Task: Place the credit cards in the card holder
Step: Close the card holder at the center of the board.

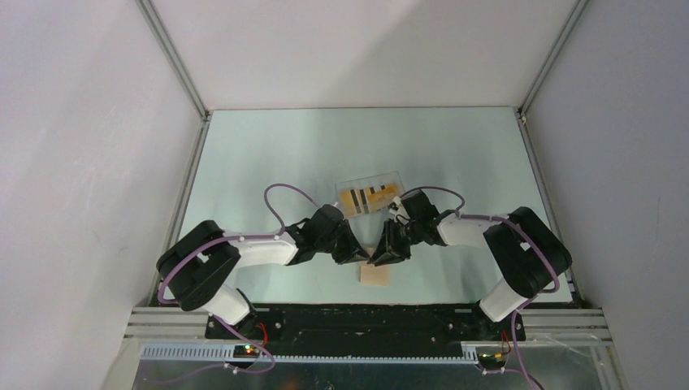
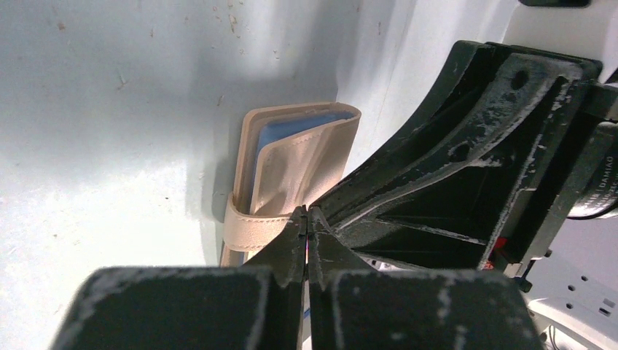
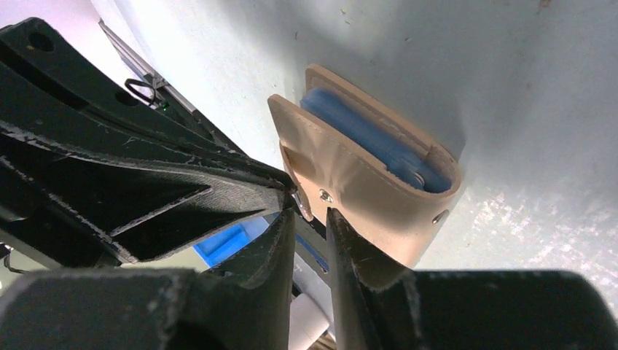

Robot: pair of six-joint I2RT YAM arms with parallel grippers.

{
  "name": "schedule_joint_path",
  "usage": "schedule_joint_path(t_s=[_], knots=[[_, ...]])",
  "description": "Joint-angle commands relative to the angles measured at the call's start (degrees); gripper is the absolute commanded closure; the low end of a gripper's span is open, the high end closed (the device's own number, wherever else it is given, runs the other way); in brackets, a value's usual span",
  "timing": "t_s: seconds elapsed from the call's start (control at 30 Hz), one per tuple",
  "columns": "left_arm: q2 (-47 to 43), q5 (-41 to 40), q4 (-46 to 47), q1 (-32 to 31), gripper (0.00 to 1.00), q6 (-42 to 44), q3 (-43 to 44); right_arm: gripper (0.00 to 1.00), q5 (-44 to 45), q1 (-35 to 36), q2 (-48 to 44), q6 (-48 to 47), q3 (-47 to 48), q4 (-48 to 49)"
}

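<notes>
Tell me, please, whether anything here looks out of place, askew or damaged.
The card holder is not lying flat: its front flap bows up, showing the blue inner panels. Farther back, the clear tray with the credit cards lies slanted in the top view. No damage or spill shows.

One card holder (image 1: 375, 277), one clear tray (image 1: 391, 177), perhaps three credit cards (image 1: 367, 197).

We look down from above and behind the arm bases, far enough back to take in the whole pale green table (image 1: 268, 154). Our left wrist camera peers along the left gripper (image 2: 307, 213), very close, at the small tan folding wallet with light blue inner panels (image 2: 291, 168) just ahead of its tips. Our right wrist camera sights along the right gripper (image 3: 310, 215) at that wallet from the opposite side, equally near. All three views share it.
</notes>
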Motion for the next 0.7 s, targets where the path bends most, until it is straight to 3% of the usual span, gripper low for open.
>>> schedule_joint_path(t_s=[0.0, 0.17, 0.4, 0.67], knots=[[0.02, -0.32, 0.99, -0.34, 1.0, -0.42, -0.09, 0.75, -1.02, -0.14, 1.8, 1.17, -0.12, 3.54], [-0.08, -0.25, 0.95, -0.31, 1.0, -0.35, -0.05, 0.79, -1.49, 0.13, 2.28, 1.53, -0.12, 3.86], [-0.75, -0.32, 0.86, -0.28, 0.99, 0.14, 0.12, 0.95, -1.56, 0.26, 2.31, 1.43, -0.18, 3.84], [-3.29, -2.34, -4.49, -0.19, 0.81, 3.63, 2.14, 1.0, -0.27, 0.47, 1.7, -0.56, 0.45, 1.15]])
